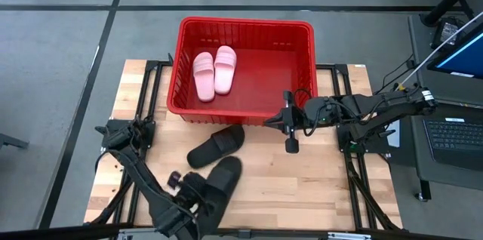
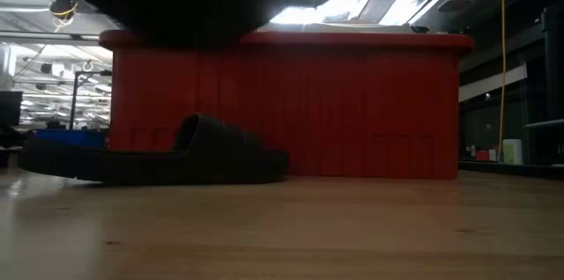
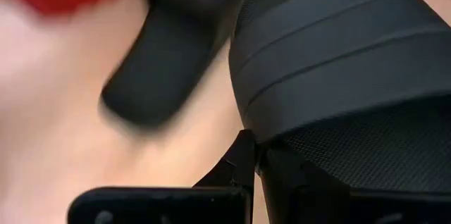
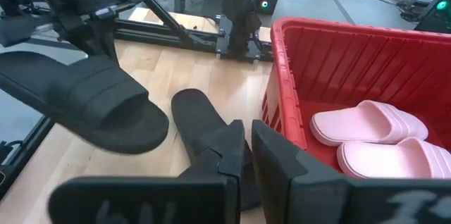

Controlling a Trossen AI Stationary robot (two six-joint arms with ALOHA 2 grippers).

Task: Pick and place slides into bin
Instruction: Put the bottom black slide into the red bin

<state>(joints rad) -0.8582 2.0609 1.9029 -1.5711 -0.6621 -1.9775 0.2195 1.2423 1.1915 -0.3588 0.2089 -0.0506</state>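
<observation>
Between my left gripper's pressed-together jaws sits the side edge of 1 black rubber slide sandal with a ribbed wide strap, lifted clear of the pale wooden tabletop near its front edge. My left wrist view shows that sandal's strap and textured sole filling the space just past my fingers.

Beside it, toward the basket, the second black slide sandal lies flat on the wood, close to the basket's near wall but apart from it. In the low view it rests alone on the table with the red wall behind it.

My right gripper hangs above the table just off the near right corner of the basket, holding nothing; its jaws show a narrow gap in my right wrist view.

Farther back stands the large rectangular red plastic basket with lattice walls. Inside it, toward its left half, 2 pale pink slide sandals lie side by side, touching.
</observation>
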